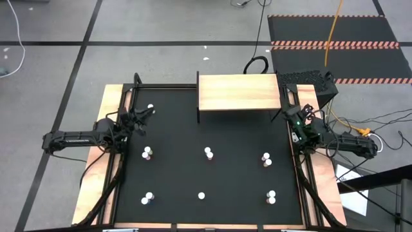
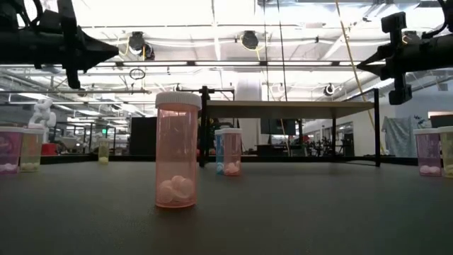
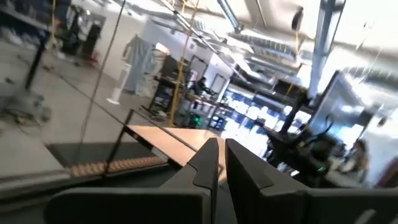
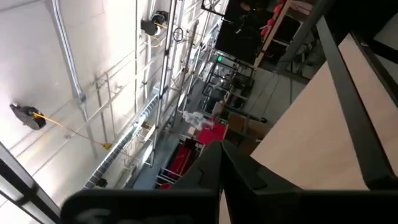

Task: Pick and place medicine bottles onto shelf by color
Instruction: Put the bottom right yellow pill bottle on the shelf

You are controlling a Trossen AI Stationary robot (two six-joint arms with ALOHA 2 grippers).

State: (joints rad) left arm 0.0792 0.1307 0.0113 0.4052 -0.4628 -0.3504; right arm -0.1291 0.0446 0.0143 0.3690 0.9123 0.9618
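Judging by looks, your bottles (image 1: 208,153) standing spread over the table (image 1: 174,174), none on the shelf (image 1: 239,92), are light, stiff and slippery, so take one across its body below the cap; left gripper (image 1: 145,116) and right gripper (image 1: 283,115) both have fingers together, empty.

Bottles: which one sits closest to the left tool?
The lone bottle at the table's far left, just beside the left tool; every other bottle stands farther toward the near edge.
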